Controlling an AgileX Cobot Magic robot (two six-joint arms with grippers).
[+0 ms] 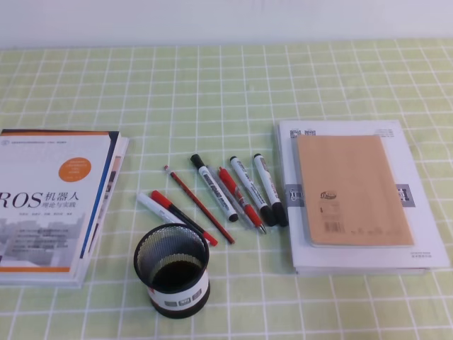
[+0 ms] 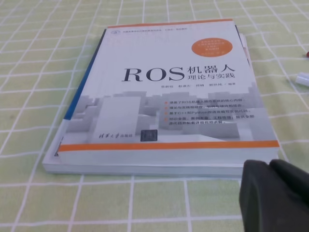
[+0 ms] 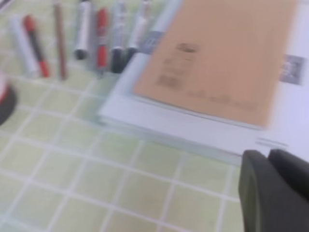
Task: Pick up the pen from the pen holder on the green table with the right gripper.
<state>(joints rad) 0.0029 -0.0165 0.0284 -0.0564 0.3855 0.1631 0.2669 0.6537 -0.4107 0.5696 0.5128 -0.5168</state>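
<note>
Just behind the pen holder (image 1: 172,270), the pen (image 1: 182,217) lies flat on the green table (image 1: 248,78), not in the cup. My right end effector (image 3: 270,159), shut and empty, hangs nearer the notebook (image 3: 217,53). Light, stiff, slippery: I judge mid-barrel safest.

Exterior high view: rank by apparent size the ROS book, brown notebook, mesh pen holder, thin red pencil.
1. ROS book, partly cut off by the left edge, so its lead over the notebook is unsure.
2. Brown notebook.
3. Mesh pen holder.
4. Thin red pencil: longer than the holder is wide, but far slimmer.
</note>
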